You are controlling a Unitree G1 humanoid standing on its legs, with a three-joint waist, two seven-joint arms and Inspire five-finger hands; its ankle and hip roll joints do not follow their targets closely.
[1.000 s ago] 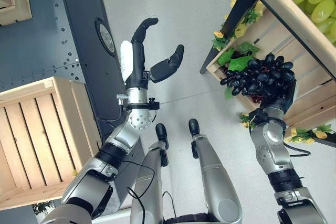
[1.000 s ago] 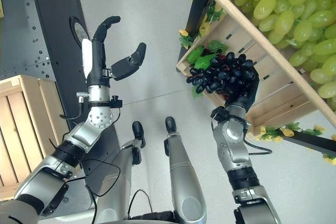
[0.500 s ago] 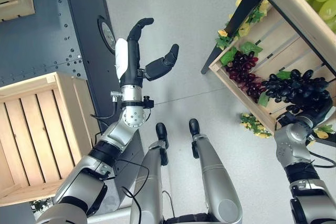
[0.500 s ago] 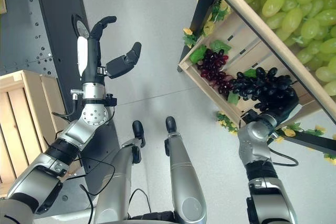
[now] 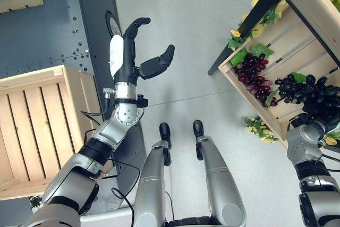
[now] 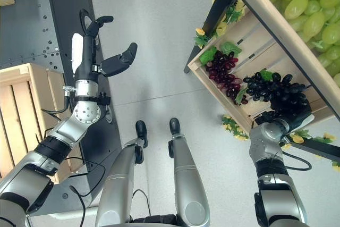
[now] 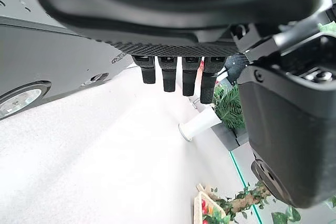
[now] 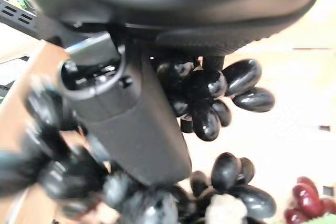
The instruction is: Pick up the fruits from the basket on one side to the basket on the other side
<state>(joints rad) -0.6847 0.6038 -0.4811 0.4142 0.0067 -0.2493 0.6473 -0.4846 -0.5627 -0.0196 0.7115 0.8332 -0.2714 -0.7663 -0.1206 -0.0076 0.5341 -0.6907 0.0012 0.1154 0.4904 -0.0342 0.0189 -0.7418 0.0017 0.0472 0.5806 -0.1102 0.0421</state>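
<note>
Right robot hand (image 6: 289, 111): clamps black grape bunch (image 6: 276, 91) inside right crate (image 6: 249, 51), apparently mid-transfer. Left robot hand (image 5: 139, 59): spread, empty. Next: release it there.

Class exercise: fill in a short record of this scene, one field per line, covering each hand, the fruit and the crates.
Left hand: open, raised over the floor, holding nothing
Right hand: shut on black grapes, at the right crate
Red grapes: lying in the right crate
Green grapes: in the upper bin of the stand
Left crate: no fruit visible inside
</note>
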